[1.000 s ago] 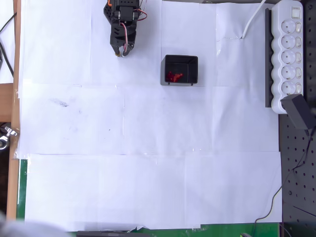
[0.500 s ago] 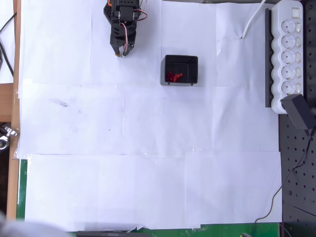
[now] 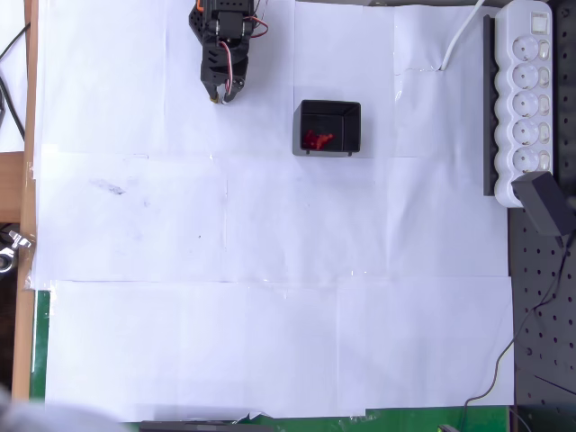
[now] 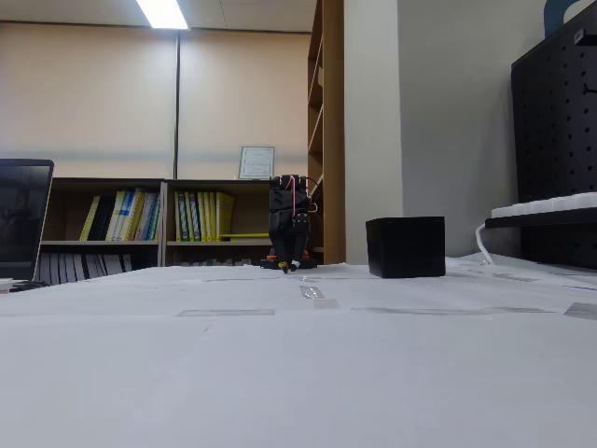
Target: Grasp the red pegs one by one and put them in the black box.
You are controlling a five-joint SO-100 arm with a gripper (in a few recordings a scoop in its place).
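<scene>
One black box is sitting on the white paper sheets covering the table, its open top showing a small cluster of red pegs lying together on its floor toward the left side in the overhead view; the pegs are bunched too tightly to count. In the fixed view, taken low across the paper, the box is standing upright to the right of the arm, its walls hiding what is inside.

One black robot arm is hanging folded at the top of the overhead view, its gripper pointing down toward the paper, well apart from the box and to its left. The fingers are standing almost together with only a slight gap between the tips, and nothing is seen held between them. The fixed view shows the gripper tip hovering just at the paper's surface.

One white power strip with a row of sockets is lying along the right edge, a black plug at its near end.

Beyond the table, low bookshelves with yellow and green books are lining a beige wall under one ceiling light.
</scene>
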